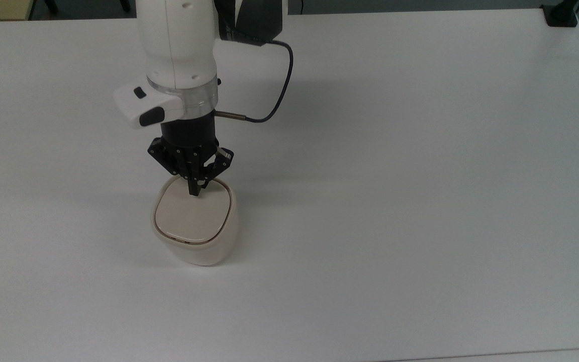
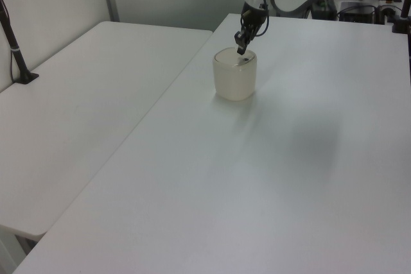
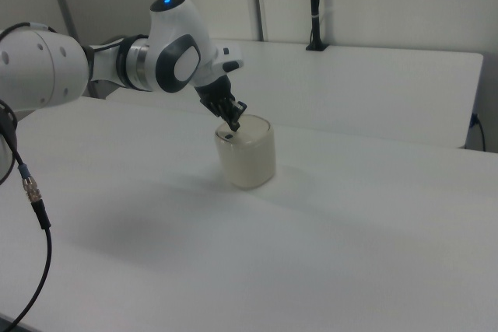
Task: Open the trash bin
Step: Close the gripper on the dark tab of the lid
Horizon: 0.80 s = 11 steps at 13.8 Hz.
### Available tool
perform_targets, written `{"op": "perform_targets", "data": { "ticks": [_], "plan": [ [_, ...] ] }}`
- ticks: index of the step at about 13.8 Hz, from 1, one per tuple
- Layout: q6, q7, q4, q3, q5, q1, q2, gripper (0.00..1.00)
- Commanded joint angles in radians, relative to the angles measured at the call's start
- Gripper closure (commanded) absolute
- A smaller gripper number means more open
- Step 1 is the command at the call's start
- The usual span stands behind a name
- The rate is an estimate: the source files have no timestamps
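Cream plastic: the trash bin (image 1: 195,226) stands just left of centre in the top view, on the white counter (image 1: 420,201), its flat beige lid (image 1: 193,214) down and flush
Bin in side views: upper centre of the left view (image 2: 234,78); centre of the right view (image 3: 247,153)
Gripper: the gripper (image 1: 195,191) points down at a slant at the lid's upper edge in the top view, just above or touching it; contact cannot be told
Jaws: closed together into one narrow black tip, gripping nothing
Latch button: a small dark spot (image 3: 226,138) on the lid close under the tip in the right view; covered by the tip in the top view
Step, as judged: lining up to press the latch so the lid springs open
Risk one: a tip set off the button presses bare lid, and the latch stays shut
Risk two: a push off the vertical on a light, unheld bin could slide or tip it
Risk three: the lid, once freed, may swing up against the tip above it
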Motion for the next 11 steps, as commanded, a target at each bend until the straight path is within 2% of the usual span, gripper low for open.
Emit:
{"op": "perform_targets", "data": {
  "ticks": [1,9,11],
  "plan": [
    [0.015,0.025,0.007,-0.005,-0.026,0.009,0.013,1.0],
    [0.011,0.025,-0.018,-0.005,-0.042,0.014,0.036,1.0],
    [-0.001,0.025,-0.007,-0.005,-0.034,0.014,0.013,1.0]
  ]
}}
